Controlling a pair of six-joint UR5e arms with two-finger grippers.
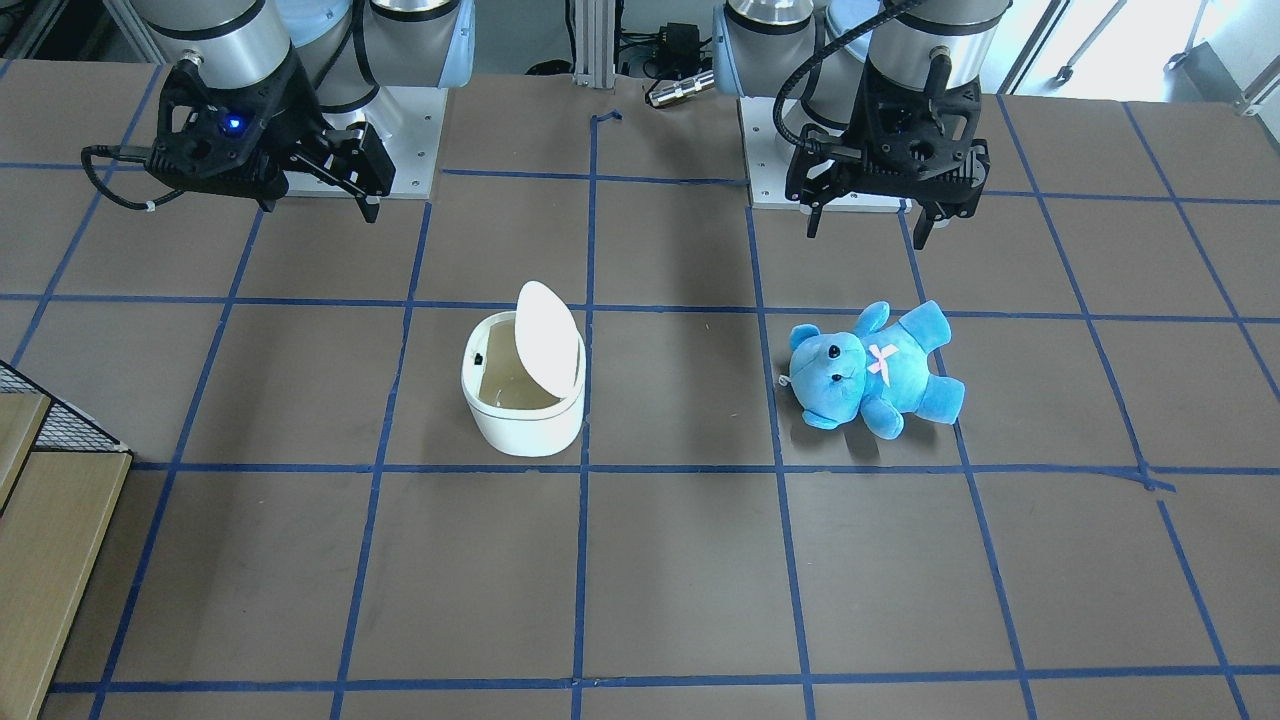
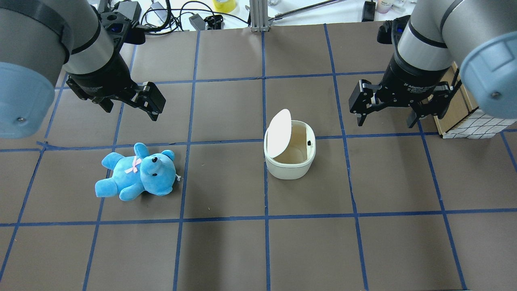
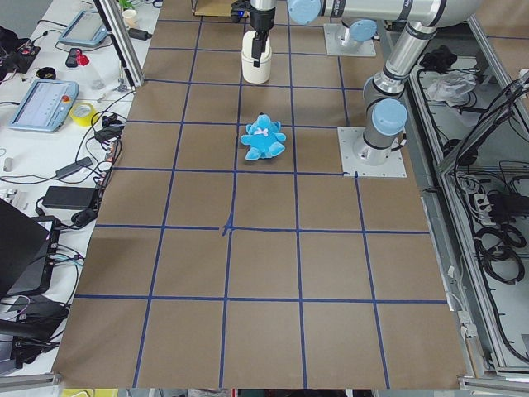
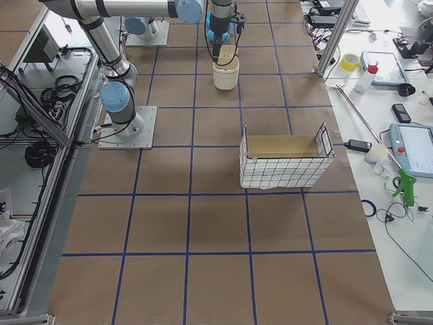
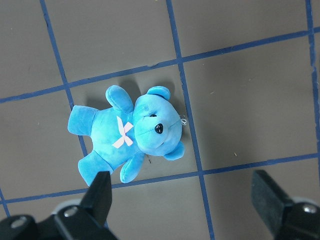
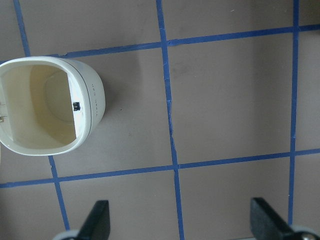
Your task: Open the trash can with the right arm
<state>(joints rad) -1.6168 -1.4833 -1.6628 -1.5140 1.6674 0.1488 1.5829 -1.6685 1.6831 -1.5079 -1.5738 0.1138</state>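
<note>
Trash can [image 2: 291, 167] upright near worktop [image 2: 226, 250] centre, lid [image 2: 279, 133] standing open, apparently near vertical. Right end effector [image 2: 385, 121] aloft beside it, apart, jaws wide, empty. Left end effector [image 1: 866, 232] likewise spread, above blue teddy bear [image 2: 137, 173].

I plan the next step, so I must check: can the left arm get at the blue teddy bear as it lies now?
Probably yes. The teddy bear lies alone on the table, and the left end effector hangs open above it with nothing between them; the trash can stands well aside.
</note>
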